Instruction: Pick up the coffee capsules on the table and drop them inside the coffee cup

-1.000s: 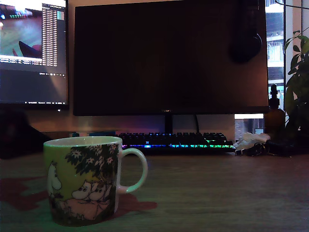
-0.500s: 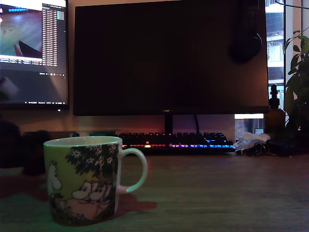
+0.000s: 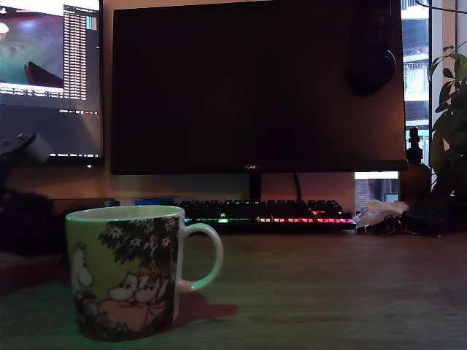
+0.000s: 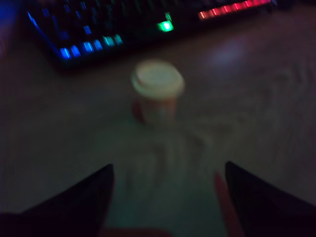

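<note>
In your exterior view, the coffee cup (image 3: 125, 271) stands upright on the counter (image 3: 328, 292), in front of the keyboard (image 3: 266, 212), handle toward that view's right. In your wrist view, the hand (image 4: 168, 185) is released, fingers (image 4: 74, 202) spread with nothing between, a coffee capsule beyond them, near the keyboard (image 4: 123, 24).

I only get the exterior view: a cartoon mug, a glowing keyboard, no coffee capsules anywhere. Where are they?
Observer: The wrist view shows one pale round-topped thing standing on the table in front of the keyboard. It is blurred, but it is a capsule, not the mug.
Operator: Is the claw holding anything?
Observer: No. The gripper is open, with its dark fingers spread and nothing between them.
</note>
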Controlling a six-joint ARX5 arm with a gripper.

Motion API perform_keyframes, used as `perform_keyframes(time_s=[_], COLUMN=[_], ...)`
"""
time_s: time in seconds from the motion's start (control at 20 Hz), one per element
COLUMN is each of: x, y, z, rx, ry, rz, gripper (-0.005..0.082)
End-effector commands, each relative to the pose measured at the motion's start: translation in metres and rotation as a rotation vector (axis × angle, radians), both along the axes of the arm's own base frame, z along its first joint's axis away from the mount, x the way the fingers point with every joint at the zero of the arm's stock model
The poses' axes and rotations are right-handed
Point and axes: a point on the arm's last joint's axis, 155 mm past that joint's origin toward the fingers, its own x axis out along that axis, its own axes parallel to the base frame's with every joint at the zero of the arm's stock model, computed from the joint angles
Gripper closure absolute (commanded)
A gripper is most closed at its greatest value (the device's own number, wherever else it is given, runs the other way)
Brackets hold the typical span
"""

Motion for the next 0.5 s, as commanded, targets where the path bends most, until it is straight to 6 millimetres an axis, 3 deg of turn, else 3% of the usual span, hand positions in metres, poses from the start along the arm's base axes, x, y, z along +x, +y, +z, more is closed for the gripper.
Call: perform_keyframes(time_s=[0.0,0.3,0.45], x=[0.006,0.024,0.028], y=[-0.005,-0.019,-0.027], z=[0.005,0.009,0.001], rx=[0.001,0.018,0.020], ry=[-0.026,-0.022,-0.009], rz=[-0.013,-0.041,-0.057], gripper=[0.0113,0.0113,0.0113])
